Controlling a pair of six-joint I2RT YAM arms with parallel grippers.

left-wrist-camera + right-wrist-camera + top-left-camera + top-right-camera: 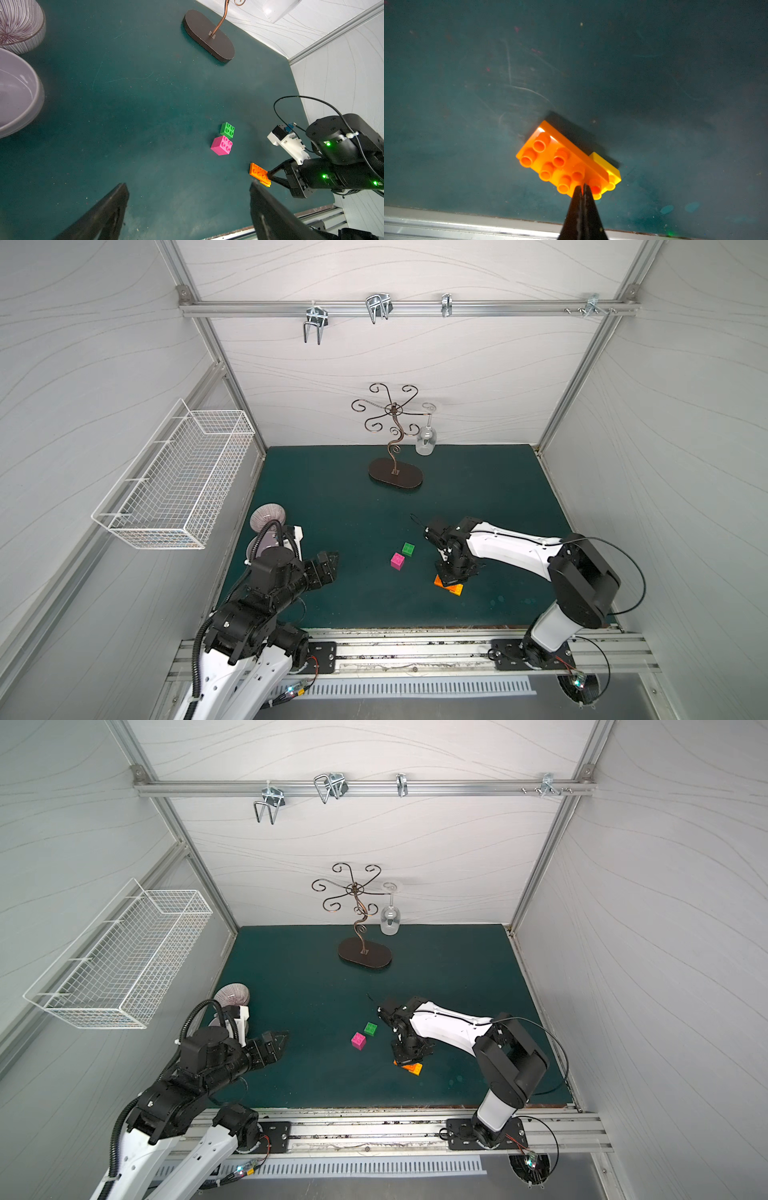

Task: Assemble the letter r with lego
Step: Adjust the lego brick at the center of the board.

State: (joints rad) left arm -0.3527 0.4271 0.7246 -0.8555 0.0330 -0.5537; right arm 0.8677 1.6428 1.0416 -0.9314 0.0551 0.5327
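Orange long brick (560,162) lies studs-up across the yellow square brick (604,164), which peeks out under one end, near the front edge of the counter (124,104). The right pincer (583,188), pinched fully together and gripping nothing, appears to rest its tips on the orange studs above the yellow brick. This is likely to press the two into a joint, since closed tips make a firm pusher. The pink brick (222,145) and green brick (227,129) sit just beside each other mid-counter, loose, probably meant for the stem. The left pincer (188,185) hovers spread wide and empty near the purple bowl (16,93), clear of the work.
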